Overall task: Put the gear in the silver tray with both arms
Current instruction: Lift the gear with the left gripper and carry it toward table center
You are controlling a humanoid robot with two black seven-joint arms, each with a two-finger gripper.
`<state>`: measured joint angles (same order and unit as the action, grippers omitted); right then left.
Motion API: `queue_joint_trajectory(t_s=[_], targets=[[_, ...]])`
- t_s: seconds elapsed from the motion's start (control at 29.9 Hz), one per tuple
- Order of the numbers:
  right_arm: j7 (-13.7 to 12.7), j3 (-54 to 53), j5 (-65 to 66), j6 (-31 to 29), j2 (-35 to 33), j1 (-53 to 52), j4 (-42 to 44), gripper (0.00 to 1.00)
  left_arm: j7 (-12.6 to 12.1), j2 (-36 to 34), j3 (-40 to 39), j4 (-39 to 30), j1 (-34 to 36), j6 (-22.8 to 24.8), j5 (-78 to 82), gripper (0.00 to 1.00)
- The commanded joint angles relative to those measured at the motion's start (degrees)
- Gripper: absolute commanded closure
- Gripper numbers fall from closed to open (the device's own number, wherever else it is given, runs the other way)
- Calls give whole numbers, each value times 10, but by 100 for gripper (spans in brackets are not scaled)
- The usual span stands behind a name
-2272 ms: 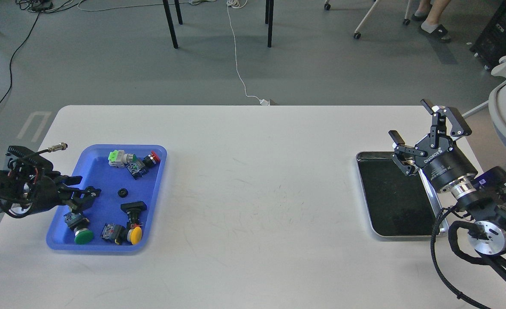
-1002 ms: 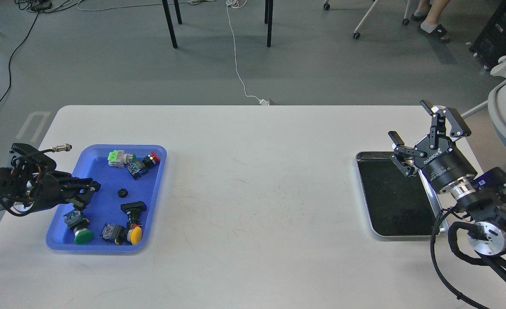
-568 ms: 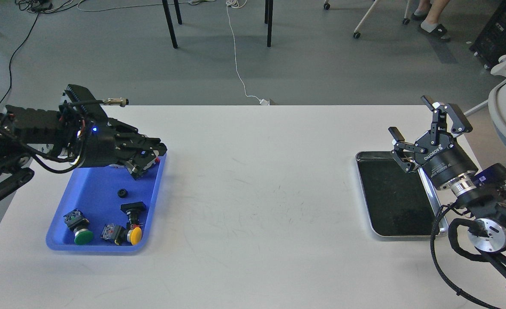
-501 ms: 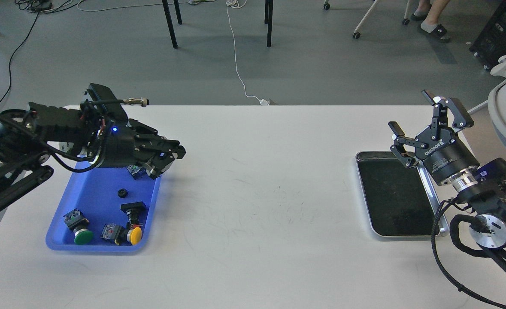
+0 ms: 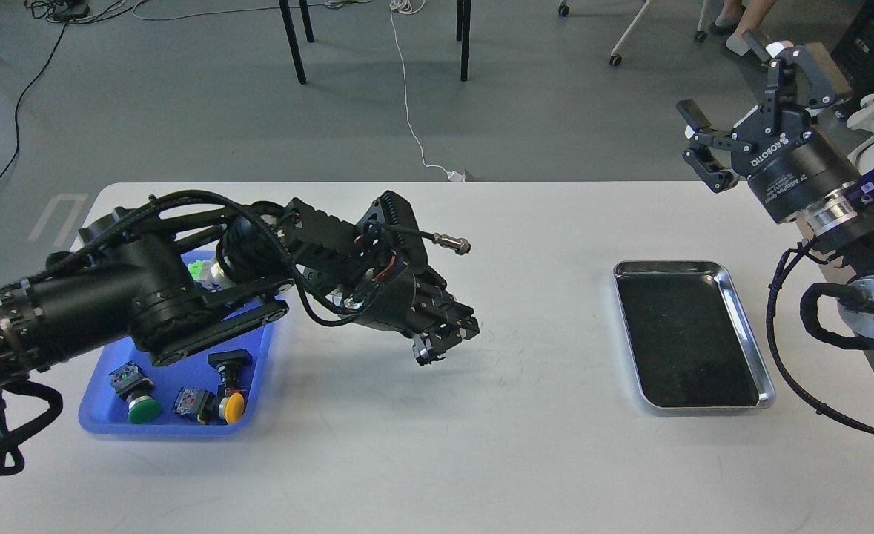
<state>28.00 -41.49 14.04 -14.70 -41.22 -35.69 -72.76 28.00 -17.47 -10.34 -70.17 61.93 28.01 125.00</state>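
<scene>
1. Now the left gripper hangs over the bare middle of the table, while a moment ago it was above the blue tray.
2. Its fingers look pressed together; if they pinch the gear I cannot tell, and the left arm hides the small black part's place in the blue tray.
3. The right gripper has risen off the silver tray, fingers spread, so the tray lies free, probably for a handover.

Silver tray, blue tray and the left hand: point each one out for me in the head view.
silver tray (image 5: 749, 326): head view, on its shiny right rim.
blue tray (image 5: 95, 415): head view, on its near left corner.
left hand (image 5: 437, 348): head view, between its fingertips, above the table.
</scene>
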Motion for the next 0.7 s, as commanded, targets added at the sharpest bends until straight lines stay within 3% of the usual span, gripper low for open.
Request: queue_joint_trajectory(t_s=[0.0, 0.33, 0.67], targets=[[0, 39, 0, 15, -3, -47, 1, 1, 0, 58, 15, 45, 17, 0, 0, 85], [0, 69, 0, 24, -1, -75, 3, 1, 0, 171, 51, 136, 21, 0, 0, 85], [0, 71, -1, 25, -2, -68, 4, 1, 0, 175, 53, 218, 19, 0, 0, 84]])
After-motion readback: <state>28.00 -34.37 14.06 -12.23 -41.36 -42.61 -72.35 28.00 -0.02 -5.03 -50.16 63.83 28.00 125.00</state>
